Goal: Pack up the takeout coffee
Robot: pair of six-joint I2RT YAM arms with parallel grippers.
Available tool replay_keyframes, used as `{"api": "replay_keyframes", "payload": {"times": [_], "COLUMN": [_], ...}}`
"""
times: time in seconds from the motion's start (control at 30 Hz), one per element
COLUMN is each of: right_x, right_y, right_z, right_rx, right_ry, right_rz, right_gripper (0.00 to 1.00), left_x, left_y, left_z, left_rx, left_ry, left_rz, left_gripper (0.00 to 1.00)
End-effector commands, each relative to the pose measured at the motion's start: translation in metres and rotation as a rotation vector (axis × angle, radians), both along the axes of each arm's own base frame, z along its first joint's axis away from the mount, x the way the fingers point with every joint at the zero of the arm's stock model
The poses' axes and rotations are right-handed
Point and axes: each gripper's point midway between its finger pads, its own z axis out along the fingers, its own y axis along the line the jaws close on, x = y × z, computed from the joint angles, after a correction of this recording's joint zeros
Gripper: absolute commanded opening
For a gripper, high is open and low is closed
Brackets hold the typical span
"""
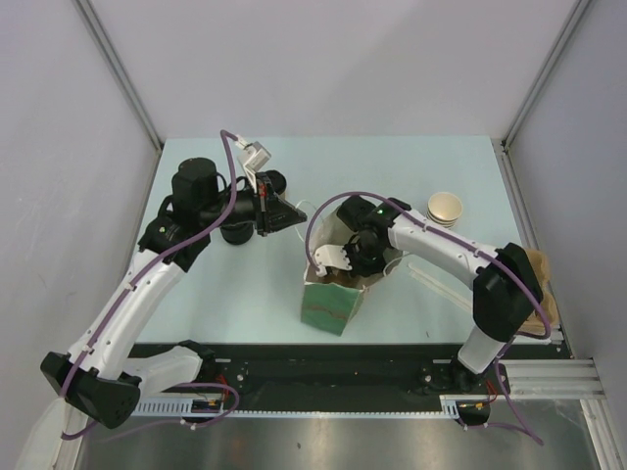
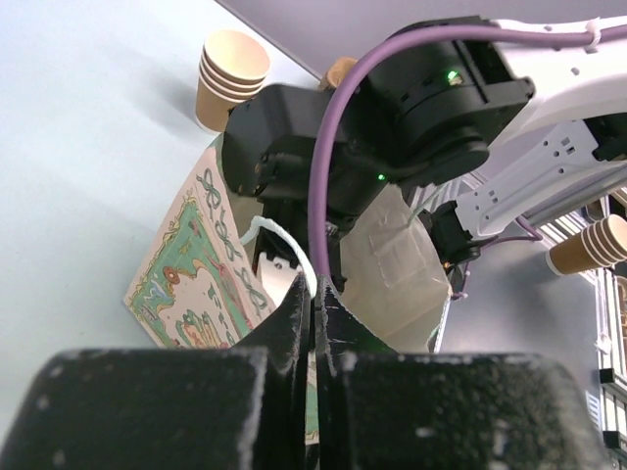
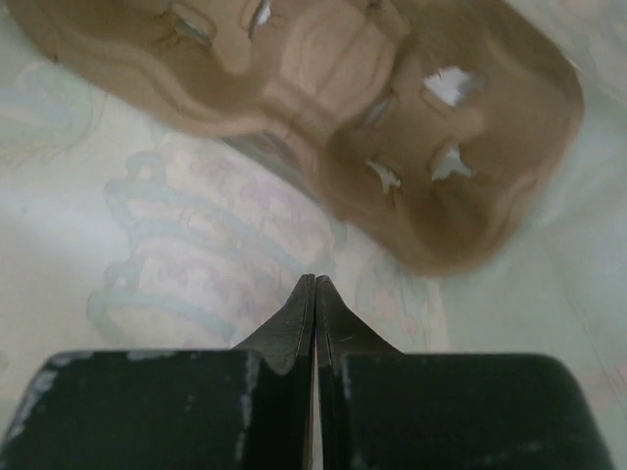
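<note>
Arms: 2, the left arm (image 1: 135, 294) and the right arm (image 1: 441, 245). Grippers: 2, the left gripper (image 2: 313, 294) and the right gripper (image 3: 314, 286). Purple cables (image 2: 323, 166): 2, 1 per arm. Patterned paper bag (image 1: 331, 308): 1, with 2 white handles (image 2: 279, 240) showing. Moulded pulp cup trays (image 3: 392, 127): at least 2. Stacks of lidless tan cups: at least 2 in the left wrist view. The far stack (image 2: 230, 78) shows 4 rims. The other stack (image 2: 593, 245) is cut by the frame edge, so its count is not readable.

No legible text, label, brand, number or sign appears in any view. The paper bag (image 1: 330, 305) carries only a multicoloured ornamental print, and no lettering can be resolved on it.
</note>
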Motion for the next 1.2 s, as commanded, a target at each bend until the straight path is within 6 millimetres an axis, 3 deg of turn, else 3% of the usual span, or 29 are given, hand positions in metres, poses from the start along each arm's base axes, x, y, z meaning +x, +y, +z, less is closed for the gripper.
{"api": "replay_keyframes", "payload": {"times": [0.0, 0.33, 0.53, 0.83, 1.0, 1.03, 1.17], "right_x": [0.001, 0.001, 0.002, 0.001, 0.006, 0.007, 0.008], "right_y": [0.0, -0.003, -0.002, 0.012, 0.022, 0.022, 0.029], "right_z": [-0.012, -0.039, -0.035, 0.03, 0.073, 0.077, 0.099], "right_rx": [-0.03, -0.089, -0.073, 0.103, 0.224, 0.239, 0.318], "right_ry": [0.004, 0.048, 0.038, -0.092, -0.18, -0.184, -0.228], "right_rz": [0.03, 0.039, 0.047, 0.033, -0.003, -0.018, -0.031], "right_gripper": [0.0, 0.0, 0.0, 0.01, 0.13, 0.2, 0.27], "left_x": [0.0, 0.004, 0.003, 0.002, 0.002, 0.001, 0.0], "left_y": [0.003, 0.004, 0.004, 0.003, 0.001, 0.0, -0.002], "left_z": [0.01, 0.006, 0.004, 0.002, -0.002, -0.003, -0.003], "left_rx": [-0.022, -0.014, -0.01, -0.017, -0.022, -0.022, -0.024], "left_ry": [-0.037, -0.033, -0.03, -0.03, -0.017, -0.016, -0.011], "left_rz": [0.009, 0.023, 0.014, 0.002, 0.001, 0.0, -0.001], "left_gripper": [0.0, 0.0, 0.0, 0.0, 0.0, 0.0, 0.0]}}
